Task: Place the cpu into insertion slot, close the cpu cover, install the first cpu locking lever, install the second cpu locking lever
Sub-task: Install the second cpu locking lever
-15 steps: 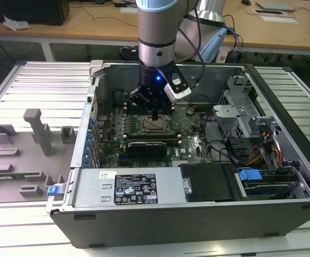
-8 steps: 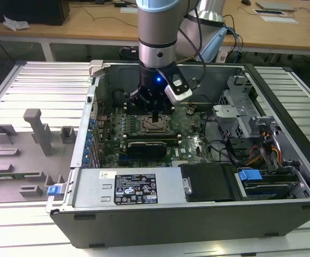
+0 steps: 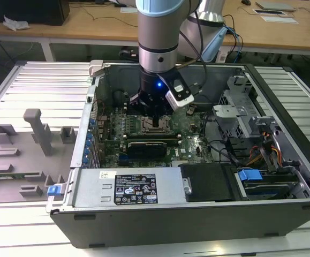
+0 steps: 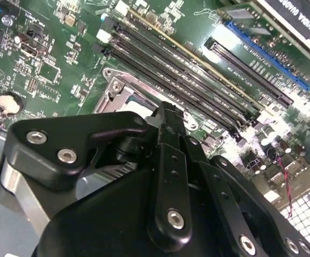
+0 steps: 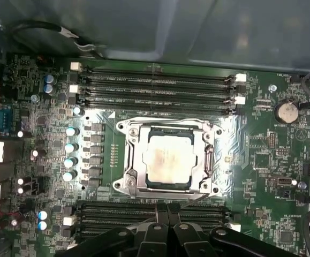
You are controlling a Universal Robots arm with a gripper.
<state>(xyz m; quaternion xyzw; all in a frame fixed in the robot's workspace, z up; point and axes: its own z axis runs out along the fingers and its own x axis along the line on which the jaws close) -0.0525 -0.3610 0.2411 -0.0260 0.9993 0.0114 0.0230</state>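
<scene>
Clearly visible at the exterior view's far left, at about nine o'clock, is a grey fixture tray (image 3: 21,155) with upright blocks, lying on the ribbed metal table (image 3: 42,80) beside the open computer case (image 3: 197,214). Toward the centre, the arm (image 3: 157,32) comes straight down into the case, and its gripper (image 3: 156,115) hangs just above the green motherboard (image 3: 192,134), over the insertion slot (image 3: 156,127). At about four o'clock from the socket sits a dark drive bay with a blue tab (image 3: 250,175).

In the first wrist view, the motherboard (image 5: 262,160) spreads across the picture, with blue-topped capacitors (image 5: 70,152) at nine o'clock from the socket. The cpu (image 5: 168,162) lies flat in the insertion slot (image 5: 211,160), its silvery top showing through the cut-out of the cpu cover (image 5: 136,160), which lies down around the chip. Long black memory slots (image 5: 155,88) run at twelve o'clock from the socket, and a round coin cell (image 5: 286,111) sits at two o'clock. The gripper (image 5: 168,214) reaches in at six o'clock, its dark fingers drawn tight together with no gap between them and nothing between them.

In the second wrist view, the gripper (image 4: 168,115) has its tip just above the socket's far edge, where the cpu cover (image 4: 114,96) shows; whether it touches cannot be told.
</scene>
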